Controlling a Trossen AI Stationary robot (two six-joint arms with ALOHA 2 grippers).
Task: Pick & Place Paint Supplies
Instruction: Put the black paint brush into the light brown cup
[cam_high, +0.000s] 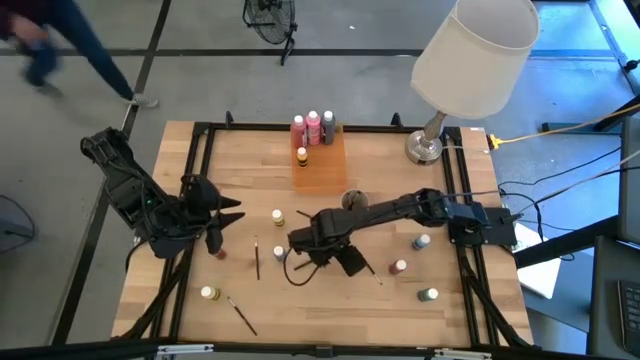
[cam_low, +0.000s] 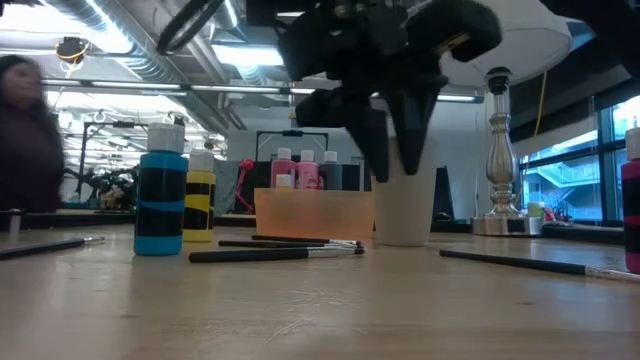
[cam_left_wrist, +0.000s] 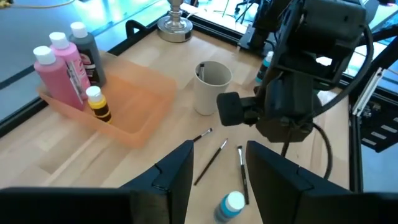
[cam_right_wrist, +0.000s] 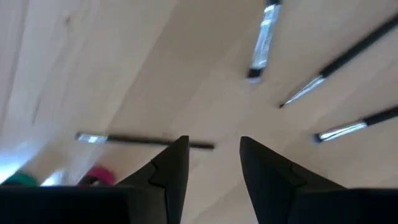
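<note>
Now the right pincer (cam_high: 322, 243) hangs low over the middle of the surface (cam_high: 250, 310), fingers spread and empty, pointing down at a scatter of brushes (cam_right_wrist: 144, 142). In its wrist view one dark-handled brush lies flat across the gap just ahead of the fingertips, and three more lie farther off, near but apart.

These brushes look light, thin and stiff, and lying flat on bare wood they will be fiddly, I reckon. The handle's middle seems the place to pinch, squarely across it, or it may roll or skid away. The pale tip looks delicate, best left alone.

Over on the left side the left pincer (cam_high: 215, 215) waits, also spread and holding nothing, a blue bottle (cam_left_wrist: 229, 206) sitting just below its fingers in its wrist view.

The orange tray (cam_high: 325, 170) at the back already carries two pink bottles (cam_left_wrist: 57, 70), a dark one (cam_left_wrist: 84, 53) and a small yellow one (cam_left_wrist: 97, 104). The cup (cam_left_wrist: 211, 87) stands beside the tray. Other bottles are dotted about the front of the surface, well apart, so I'd say plenty remains. A person (cam_low: 25, 140) passes in the room behind.
</note>
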